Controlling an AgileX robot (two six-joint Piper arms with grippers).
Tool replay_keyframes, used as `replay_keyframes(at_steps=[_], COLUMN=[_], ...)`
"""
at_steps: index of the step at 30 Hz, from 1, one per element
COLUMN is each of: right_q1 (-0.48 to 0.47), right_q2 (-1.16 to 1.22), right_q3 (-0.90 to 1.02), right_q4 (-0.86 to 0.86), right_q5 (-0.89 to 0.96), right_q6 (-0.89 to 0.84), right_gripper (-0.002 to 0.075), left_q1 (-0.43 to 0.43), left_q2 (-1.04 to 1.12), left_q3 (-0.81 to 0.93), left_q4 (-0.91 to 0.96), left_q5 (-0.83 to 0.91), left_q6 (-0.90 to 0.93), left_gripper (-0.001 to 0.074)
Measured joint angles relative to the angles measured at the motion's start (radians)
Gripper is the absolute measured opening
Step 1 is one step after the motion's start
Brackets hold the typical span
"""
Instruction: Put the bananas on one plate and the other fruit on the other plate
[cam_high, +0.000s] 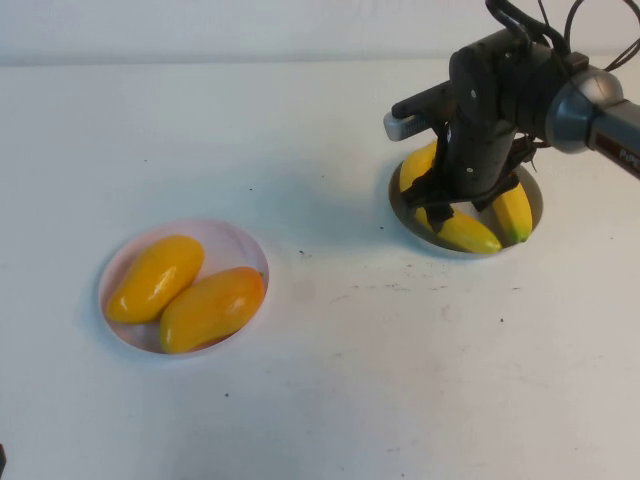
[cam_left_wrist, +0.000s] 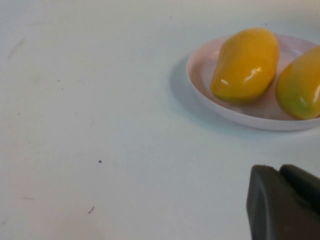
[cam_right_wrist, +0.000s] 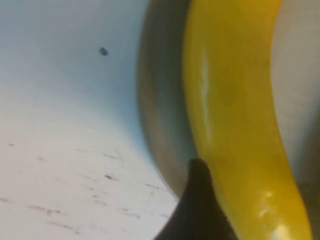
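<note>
Two bananas lie in the grey-blue plate (cam_high: 533, 188) at the right: one (cam_high: 467, 232) along its near side, one (cam_high: 514, 212) further right. My right gripper (cam_high: 465, 205) hangs low over this plate, its jaws open and astride the near banana (cam_right_wrist: 235, 110); one dark finger (cam_right_wrist: 200, 200) touches the banana's side, the other finger is hidden. The yellow mango (cam_high: 155, 277) and the yellow-orange mango (cam_high: 212, 307) lie side by side in the pale pink plate (cam_high: 235, 240) at the left. My left gripper (cam_left_wrist: 280, 171) is shut and empty, low over the table near the pink plate (cam_left_wrist: 200, 80).
The white table (cam_high: 350, 380) bears small dark specks and scuffs. The right arm's dark body (cam_high: 500, 90) and cables rise over the far right. A dark sliver of the left arm (cam_high: 2, 460) shows at the near left edge.
</note>
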Motion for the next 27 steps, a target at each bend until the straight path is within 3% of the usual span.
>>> replay_keyframes(at_steps=[7,15,18,27], right_q1=[0.0,0.0,0.0,0.0], right_q2=[0.001,-0.085,-0.175,-0.611], right_q3=[-0.076,-0.112,-0.045,0.303], right_q4=[-0.021,0.13,0.189,0.226], right_q5=[0.08,0.093,0.093,0.097], right_q6=[0.019,0.02,0.008,-0.021], right_gripper=[0.0446,0.018,0.012,0.0078], left_q1=[0.0,0.0,0.0,0.0], left_q2=[0.0,0.0,0.0,0.0], left_q3=[0.0,0.0,0.0,0.0], left_q4=[0.0,0.0,0.0,0.0], left_q5=[0.0,0.0,0.0,0.0], left_q6=[0.0,0.0,0.0,0.0], left_gripper=[0.0001,0.0001,0.0001,0.0001])
